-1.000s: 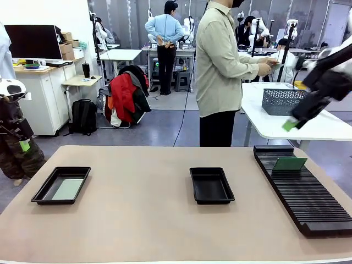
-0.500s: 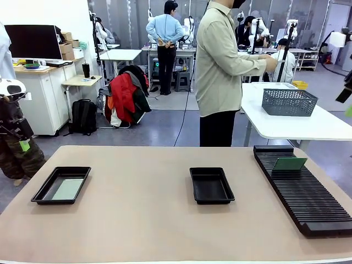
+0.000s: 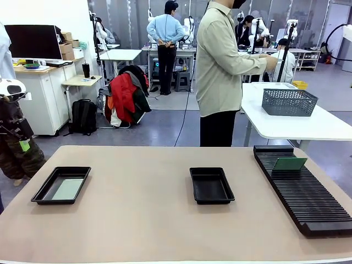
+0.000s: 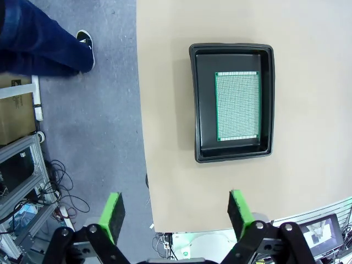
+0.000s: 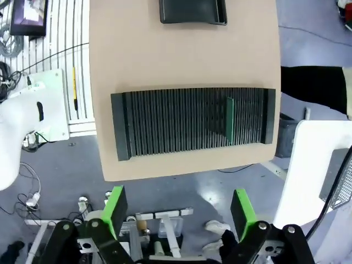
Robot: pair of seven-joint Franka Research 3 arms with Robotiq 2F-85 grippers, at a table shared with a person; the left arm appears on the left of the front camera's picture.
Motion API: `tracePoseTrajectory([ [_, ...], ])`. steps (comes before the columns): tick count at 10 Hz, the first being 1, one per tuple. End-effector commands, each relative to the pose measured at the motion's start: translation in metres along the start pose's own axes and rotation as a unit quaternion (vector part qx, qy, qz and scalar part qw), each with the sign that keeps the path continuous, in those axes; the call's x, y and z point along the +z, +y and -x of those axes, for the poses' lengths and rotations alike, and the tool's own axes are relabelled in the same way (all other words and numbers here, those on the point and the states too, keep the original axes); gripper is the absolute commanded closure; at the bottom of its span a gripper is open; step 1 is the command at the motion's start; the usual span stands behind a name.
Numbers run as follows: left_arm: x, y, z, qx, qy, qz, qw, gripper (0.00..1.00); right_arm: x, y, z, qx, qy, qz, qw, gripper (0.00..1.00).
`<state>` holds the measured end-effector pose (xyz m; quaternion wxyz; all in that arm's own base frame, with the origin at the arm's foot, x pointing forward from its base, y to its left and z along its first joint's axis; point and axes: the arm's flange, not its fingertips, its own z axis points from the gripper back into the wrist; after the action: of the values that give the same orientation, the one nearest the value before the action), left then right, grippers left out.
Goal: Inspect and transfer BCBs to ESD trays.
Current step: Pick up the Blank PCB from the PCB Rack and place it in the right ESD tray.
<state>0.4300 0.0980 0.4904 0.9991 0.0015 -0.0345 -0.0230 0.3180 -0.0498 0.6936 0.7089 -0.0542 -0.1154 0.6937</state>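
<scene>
A black ESD tray (image 3: pixel 61 185) at the table's left holds a pale green BCB (image 3: pixel 68 189). From high above, the left wrist view looks down on that tray (image 4: pixel 232 102) with the board (image 4: pixel 237 106) flat in it. A second black tray (image 3: pixel 211 185) sits mid-table with nothing in it; its edge (image 5: pixel 193 12) lies at the top of the right wrist view. Another green BCB (image 3: pixel 289 163) stands on edge in the black slotted rack (image 3: pixel 302 190), seen as a thin strip (image 5: pixel 229 119) from above. My left gripper (image 4: pixel 176 213) and right gripper (image 5: pixel 178 210) hang open, holding nothing.
A person in a pale green shirt (image 3: pixel 220 66) stands at the far side, turned toward a white side table (image 3: pixel 308 124) with a grey mesh basket (image 3: pixel 289 102). The right wrist view hangs over the floor beyond the table edge. Bare tabletop lies between the trays.
My right arm, seen at the upper right one second ago, has lifted out of the front view. Trays, boards and rack have not moved.
</scene>
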Motion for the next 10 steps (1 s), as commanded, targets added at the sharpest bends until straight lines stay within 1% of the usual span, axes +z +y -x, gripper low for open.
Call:
tracePoseTrajectory([
  [1, -0.0012, -0.0004, -0.0001, 0.002, -0.004, 0.001, 1.000, 0.00, 0.0011, 0.0001, 0.0038, 0.020, -0.003, 0.006, 1.000, 0.00],
  [2, -0.0012, -0.0004, -0.0001, 0.002, -0.004, 0.001, 1.000, 0.00, 0.0045, 0.0038, 0.0018, 0.011, -0.017, 0.019, 1.000, 0.00],
  [3, -0.0012, -0.0004, -0.0001, 0.002, -0.004, 0.001, 1.000, 0.00, 0.0019, 0.0007, 0.0004, 0.009, 0.000, 0.002, 1.000, 0.00],
  [10, -0.0012, -0.0004, -0.0001, 0.002, -0.004, 0.001, 1.000, 0.00, 0.0036, 0.0014, 0.0005, 0.009, -0.003, 0.006, 1.000, 0.00],
])
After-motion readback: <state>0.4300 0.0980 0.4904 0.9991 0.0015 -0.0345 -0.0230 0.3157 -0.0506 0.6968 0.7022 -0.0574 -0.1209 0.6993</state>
